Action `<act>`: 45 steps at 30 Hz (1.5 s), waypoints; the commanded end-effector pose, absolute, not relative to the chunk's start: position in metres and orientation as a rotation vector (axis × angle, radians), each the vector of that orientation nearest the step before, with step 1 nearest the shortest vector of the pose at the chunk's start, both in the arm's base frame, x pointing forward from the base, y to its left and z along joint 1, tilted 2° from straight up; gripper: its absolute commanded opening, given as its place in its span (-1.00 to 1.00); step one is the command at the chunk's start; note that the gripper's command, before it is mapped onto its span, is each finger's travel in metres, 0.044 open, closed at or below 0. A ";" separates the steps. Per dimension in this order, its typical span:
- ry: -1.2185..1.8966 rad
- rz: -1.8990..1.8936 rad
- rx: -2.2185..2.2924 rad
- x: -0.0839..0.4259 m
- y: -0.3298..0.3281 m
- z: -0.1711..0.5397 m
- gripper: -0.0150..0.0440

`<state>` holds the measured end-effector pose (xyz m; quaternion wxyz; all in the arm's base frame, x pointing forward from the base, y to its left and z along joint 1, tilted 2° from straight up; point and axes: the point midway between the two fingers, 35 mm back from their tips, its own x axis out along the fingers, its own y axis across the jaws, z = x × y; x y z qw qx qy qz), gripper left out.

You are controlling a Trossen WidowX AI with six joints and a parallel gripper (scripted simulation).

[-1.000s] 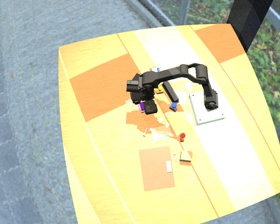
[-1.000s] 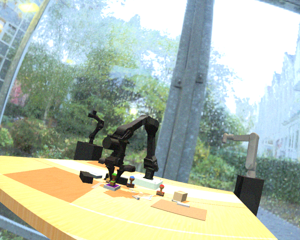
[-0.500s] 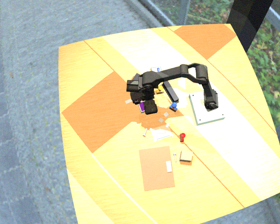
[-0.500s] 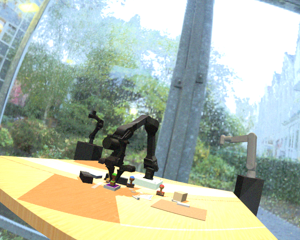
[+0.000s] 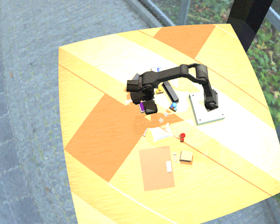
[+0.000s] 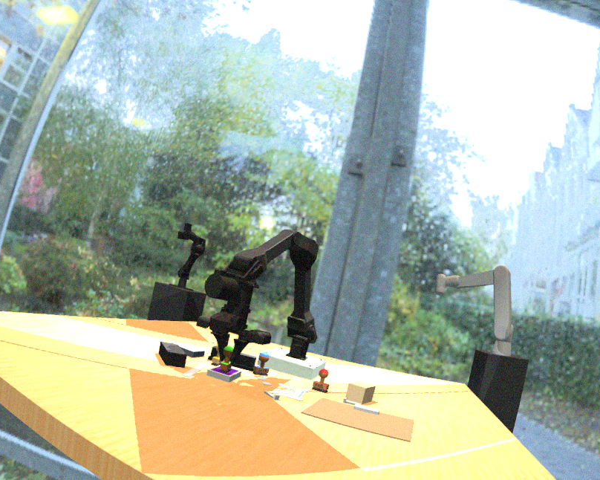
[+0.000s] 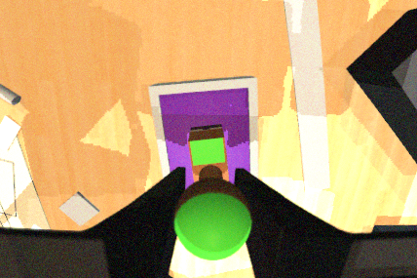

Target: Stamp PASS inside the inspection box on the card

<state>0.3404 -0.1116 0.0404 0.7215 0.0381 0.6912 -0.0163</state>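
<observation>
My gripper (image 6: 228,360) (image 7: 209,176) is shut on the green-topped stamp (image 6: 228,353) (image 7: 212,227), held upright by its handle. The stamp's base is over the purple ink pad (image 5: 141,106) (image 6: 232,371) (image 7: 205,105), inside its pale rim. Whether it touches the ink I cannot tell for certain. The white card (image 5: 159,134) (image 6: 290,393) (image 7: 9,178) lies to the left of the pad in the wrist view, partly cut off. Thin box lines show on it; its full face is hard to read in this light.
Blue (image 5: 173,106) (image 6: 261,362), yellow (image 5: 159,90) and red (image 5: 182,136) (image 6: 321,381) stamps stand nearby. A black bar (image 5: 170,92), dark box (image 6: 171,354) (image 7: 380,73), tan block (image 5: 186,156) (image 6: 360,392) and brown sheet (image 5: 154,168) (image 6: 357,418) are around. A white strip (image 7: 309,86) lies beside the pad.
</observation>
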 end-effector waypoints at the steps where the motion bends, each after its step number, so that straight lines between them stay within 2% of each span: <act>1: 1.525 -0.035 0.086 0.341 -0.111 0.039 -0.49; 45: 1.525 -0.035 0.086 0.341 -0.111 0.046 -0.49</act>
